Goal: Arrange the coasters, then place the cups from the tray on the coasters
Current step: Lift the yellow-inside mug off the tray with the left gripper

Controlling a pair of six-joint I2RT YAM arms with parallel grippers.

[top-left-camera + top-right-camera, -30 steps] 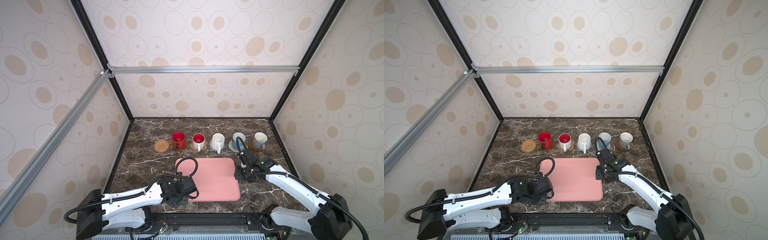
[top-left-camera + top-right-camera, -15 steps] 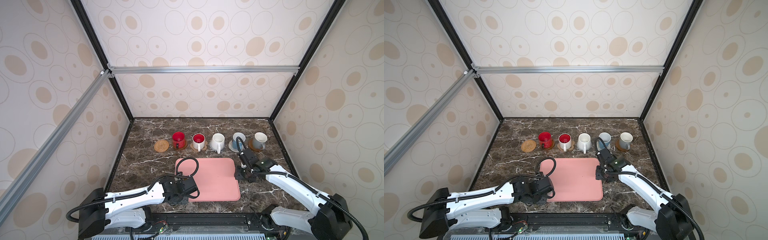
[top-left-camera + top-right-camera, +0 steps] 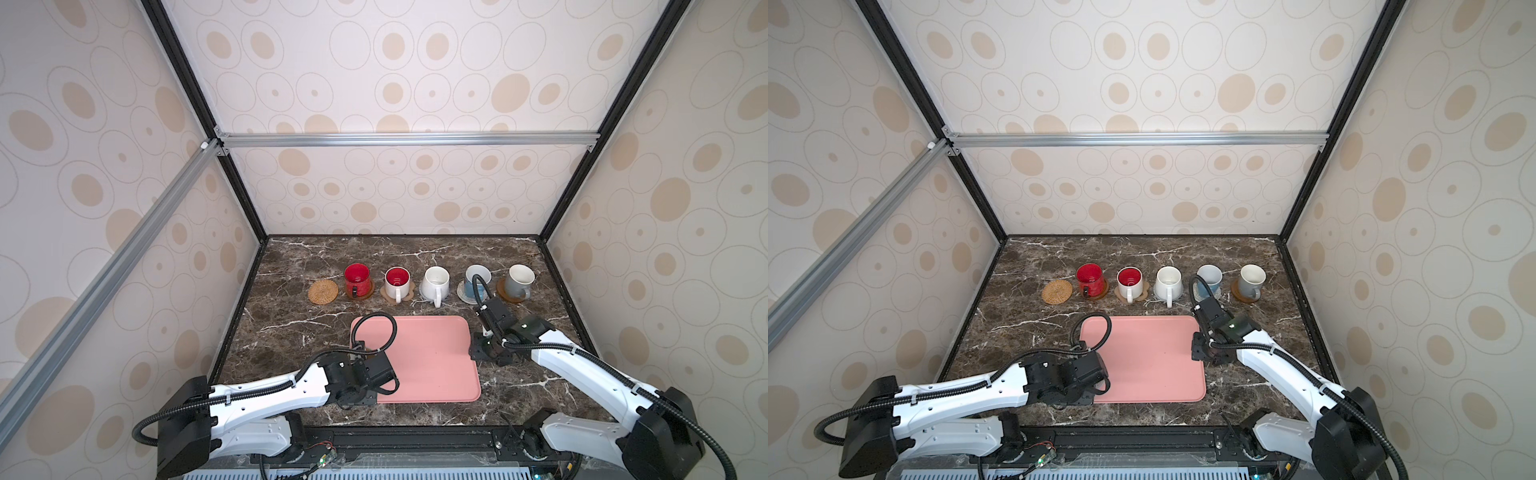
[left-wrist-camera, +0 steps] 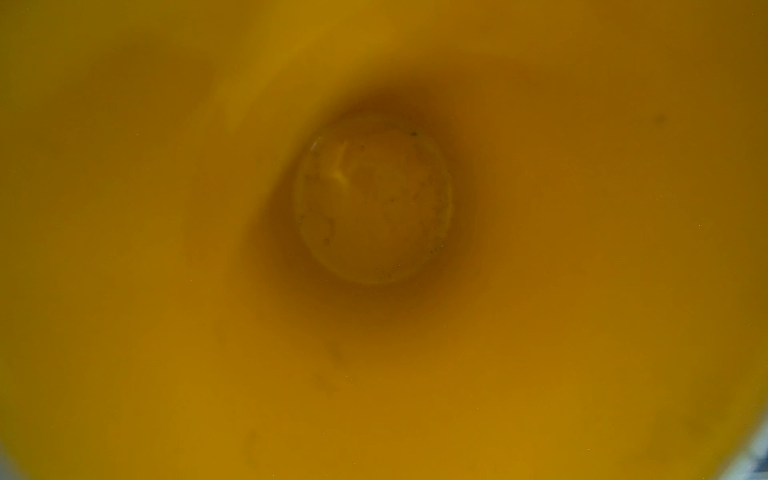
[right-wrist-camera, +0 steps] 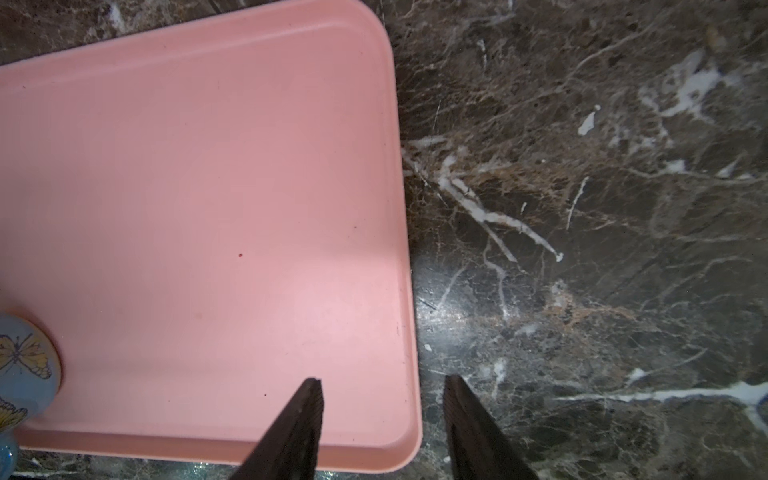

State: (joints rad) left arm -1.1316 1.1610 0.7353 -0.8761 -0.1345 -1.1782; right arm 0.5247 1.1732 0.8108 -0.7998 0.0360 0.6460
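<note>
Seemingly one cup [image 5: 23, 365] on tray [image 5: 208, 166]

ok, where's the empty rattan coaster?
In both top views the rattan coaster lies bare at the left end of the back row of cups, just left of the red cup.

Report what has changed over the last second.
The left arm has shifted slightly to the right, and nothing was visibly taken or let go. The left gripper stays low over the tray's near left corner, its camera looking into the yellow-lined cup. The right gripper stays open astride the tray's right edge. The five cups at the back and the bare rattan coaster stay put.
</note>
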